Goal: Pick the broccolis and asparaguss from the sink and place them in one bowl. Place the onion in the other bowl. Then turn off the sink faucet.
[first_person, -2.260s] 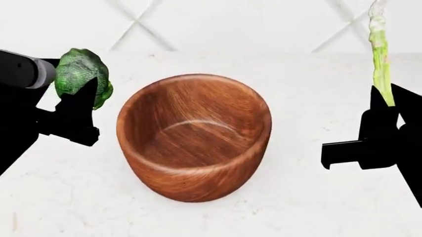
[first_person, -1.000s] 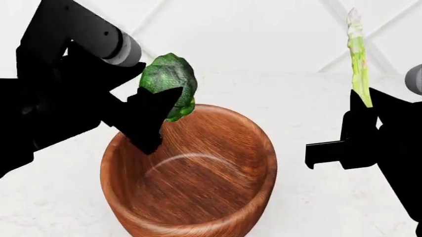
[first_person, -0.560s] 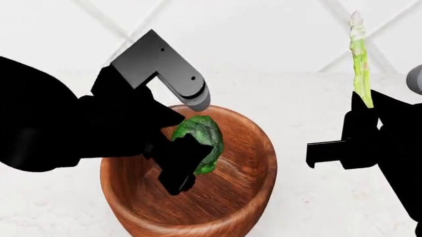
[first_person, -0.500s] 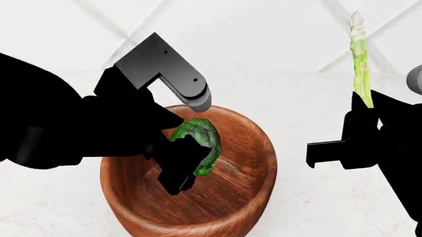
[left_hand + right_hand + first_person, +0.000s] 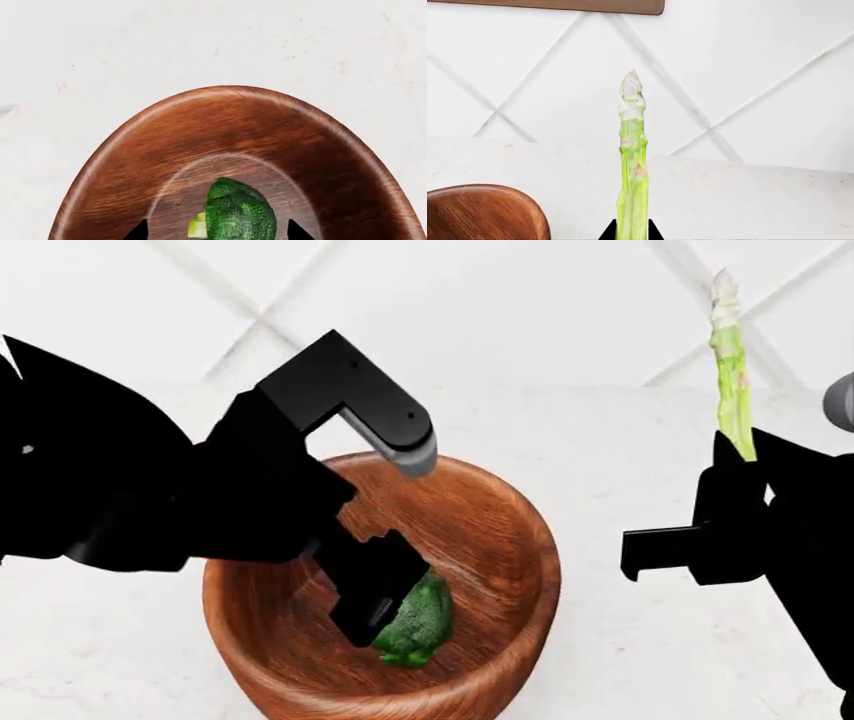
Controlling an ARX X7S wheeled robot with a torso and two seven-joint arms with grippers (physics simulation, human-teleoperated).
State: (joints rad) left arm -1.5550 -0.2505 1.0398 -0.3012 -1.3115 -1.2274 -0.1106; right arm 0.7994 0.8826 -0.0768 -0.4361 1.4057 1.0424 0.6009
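Spreading across all three views, the white speckled table (image 5: 641, 440) carries no readable brand, label or writing, and neither does the diamond-lined white wall (image 5: 747, 75) behind it. The wooden bowl (image 5: 514, 530) stands upright on the table, right in front of the robot.

The left tool (image 5: 217, 231) hangs over the inside of the bowl with its two black tips spread apart on either side of the broccoli (image 5: 416, 623); whether they touch it cannot be told. Half a second ago the broccoli sat higher, near the tool's upper end by the bowl's far wall; now it lies low against the bowl's inner wall and floor on the near side, and the left arm has tilted further down. In the left wrist view the broccoli (image 5: 239, 212) shows its rounded dark green head toward the bowl's centre, with a pale bit of stalk at one side.

The right tool (image 5: 747, 505) holds station to the right of the bowl and apart from it, closed on the base of the asparagus (image 5: 729, 365). The asparagus (image 5: 631, 160) stands upright, long axis vertical, pale tip upward, much as it did before.
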